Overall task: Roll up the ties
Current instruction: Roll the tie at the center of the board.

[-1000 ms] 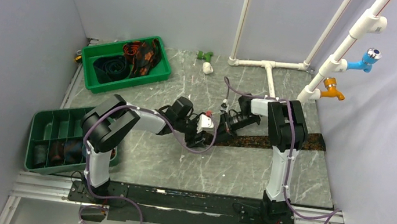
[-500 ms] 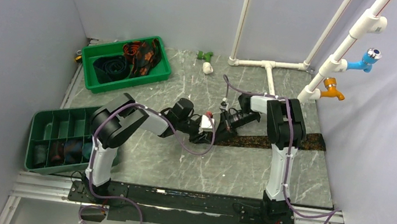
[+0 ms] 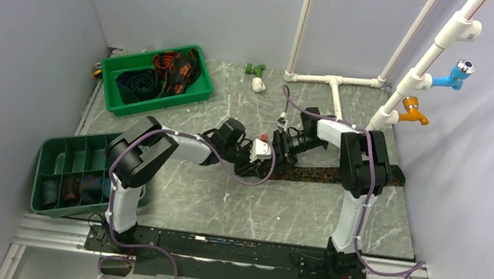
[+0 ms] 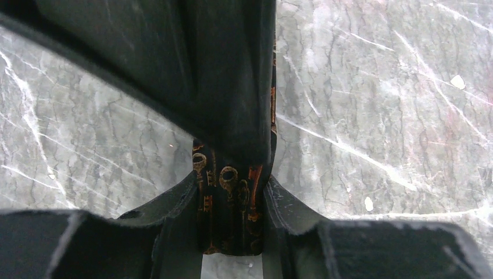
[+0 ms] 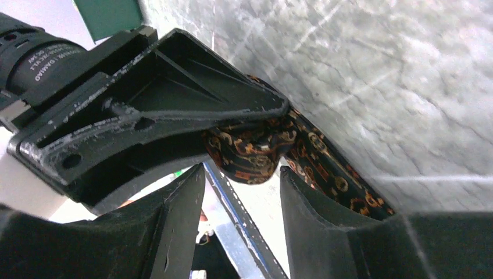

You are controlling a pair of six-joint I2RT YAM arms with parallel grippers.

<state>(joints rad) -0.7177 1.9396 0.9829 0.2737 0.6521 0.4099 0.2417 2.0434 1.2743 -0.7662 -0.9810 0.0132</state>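
A dark brown tie with orange print (image 3: 341, 175) lies in a strip across the table's right half. Its left end is rolled up. My left gripper (image 4: 231, 195) is shut on that rolled end (image 4: 232, 215), which fills the gap between the two pads. In the right wrist view the same roll (image 5: 256, 154) hangs just beyond my right gripper (image 5: 241, 186), whose jaws stand open around nothing. Both grippers meet mid-table, the left gripper (image 3: 266, 160) and right gripper (image 3: 279, 150) nearly touching. More ties (image 3: 166, 70) lie in the back green tray (image 3: 199, 96).
A green compartment tray (image 3: 53, 149) at the left edge holds rolled ties (image 3: 73, 188). White pipes (image 3: 336, 83) with a blue tap (image 3: 457, 74) and an orange tap (image 3: 414, 112) stand at the back right. A small green-white fitting (image 3: 257, 77) lies at the back.
The left gripper closed on the rolled end of the tie. The right gripper, shut before, has opened, and its arm has shifted slightly back and right.
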